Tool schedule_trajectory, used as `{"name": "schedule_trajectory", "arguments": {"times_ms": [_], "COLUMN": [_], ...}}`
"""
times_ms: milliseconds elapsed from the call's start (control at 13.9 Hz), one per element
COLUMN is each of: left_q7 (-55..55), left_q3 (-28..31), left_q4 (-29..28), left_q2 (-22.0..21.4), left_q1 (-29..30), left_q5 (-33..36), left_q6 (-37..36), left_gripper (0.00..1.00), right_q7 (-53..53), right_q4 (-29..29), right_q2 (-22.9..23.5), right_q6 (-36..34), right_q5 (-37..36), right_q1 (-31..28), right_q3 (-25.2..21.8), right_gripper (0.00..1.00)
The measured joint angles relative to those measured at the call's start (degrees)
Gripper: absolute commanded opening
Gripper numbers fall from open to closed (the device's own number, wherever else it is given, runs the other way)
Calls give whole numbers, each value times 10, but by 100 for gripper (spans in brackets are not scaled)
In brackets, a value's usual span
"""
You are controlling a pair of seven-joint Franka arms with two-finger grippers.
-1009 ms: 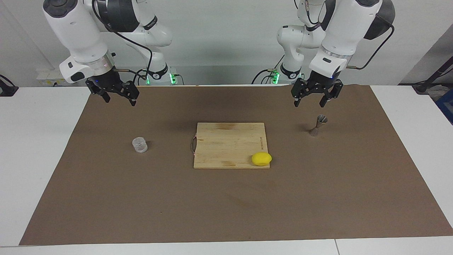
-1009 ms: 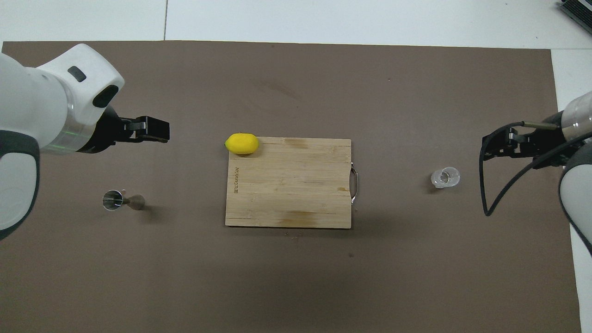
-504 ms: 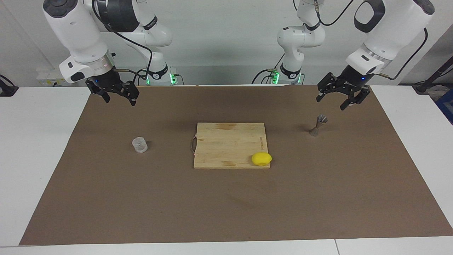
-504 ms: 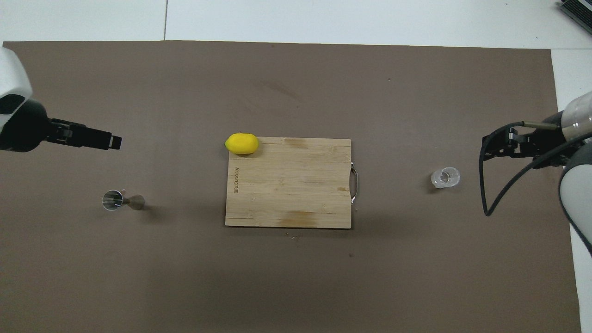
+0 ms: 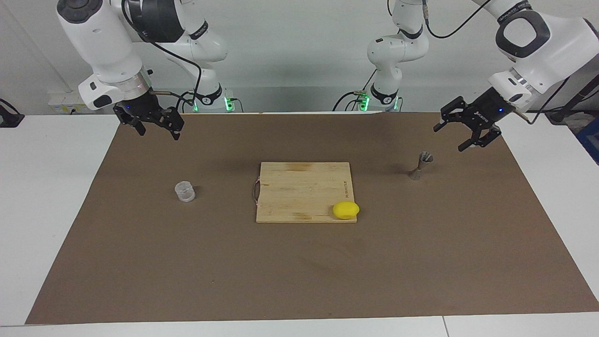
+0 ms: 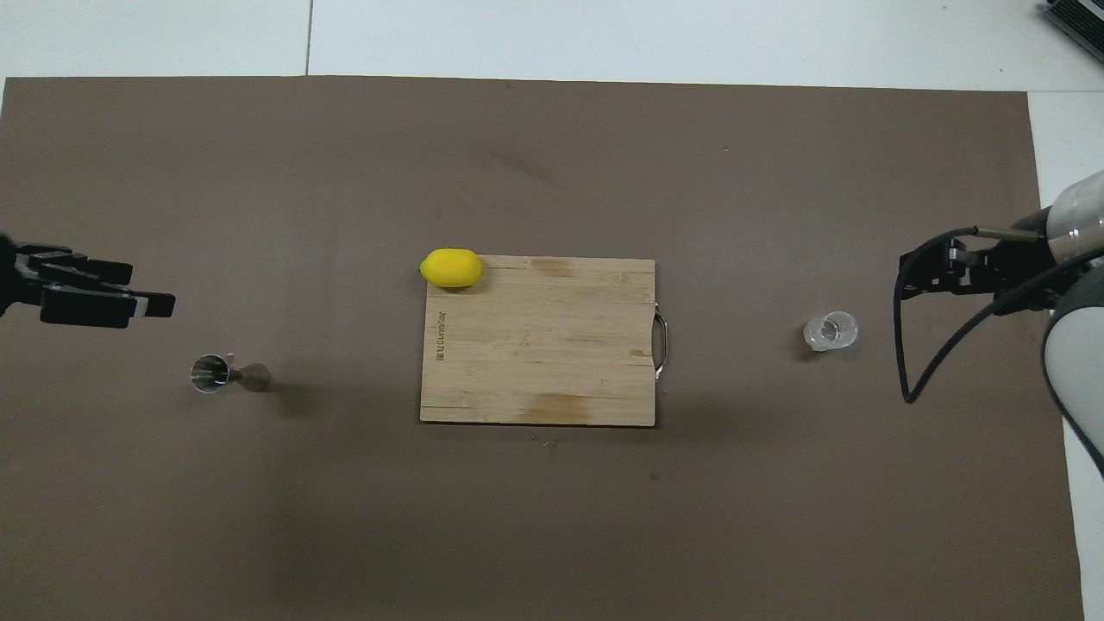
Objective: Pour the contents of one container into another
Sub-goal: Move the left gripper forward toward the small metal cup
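Note:
The clear ribbed cup (image 5: 185, 191) stands on the brown mat toward the right arm's end; it also shows in the overhead view (image 6: 831, 331). The silver hourglass jigger (image 5: 421, 165) stands upright toward the left arm's end and shows in the overhead view too (image 6: 226, 374). My left gripper (image 5: 448, 139) hangs open and empty over the mat beside the jigger, apart from it; it sits at the frame edge in the overhead view (image 6: 151, 289). My right gripper (image 5: 159, 135) is open and empty, raised over the mat, apart from the cup; it shows in the overhead view (image 6: 904, 280).
A wooden cutting board (image 5: 304, 187) with a metal handle lies in the middle of the mat, between cup and jigger. A yellow lemon (image 5: 346, 210) rests at the board's corner farthest from the robots, toward the left arm's end.
My left gripper has swung from above the jigger out toward the left arm's end of the table and turned. The right arm, cup and jigger have not moved.

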Motion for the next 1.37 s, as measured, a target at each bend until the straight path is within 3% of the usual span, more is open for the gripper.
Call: {"name": "schedule_trajectory", "arguments": {"times_ms": [504,793,1081,1369], "left_q7": [264,415,548,665], "left_q3": [0,0,0,0], "left_q4": [-68,-80,-80,-80], "left_q2": [34,66,95,139], "left_q1": [74,111,181,223], "left_q5": [-125,-191,-213,-235], "left_q6": [-4,-55,-146,-157], "left_gripper": [100,100,100,100], "right_q7": [0,0,0,0], "right_q4": [0,0,0,0], "right_q2": [0,0,0,0], "right_q6": [0,0,0,0], "right_q5": [0,0,0,0], "right_q1": [0,0,0,0], "right_q3": [0,0,0,0], "right_gripper": [100,100,100,100]}}
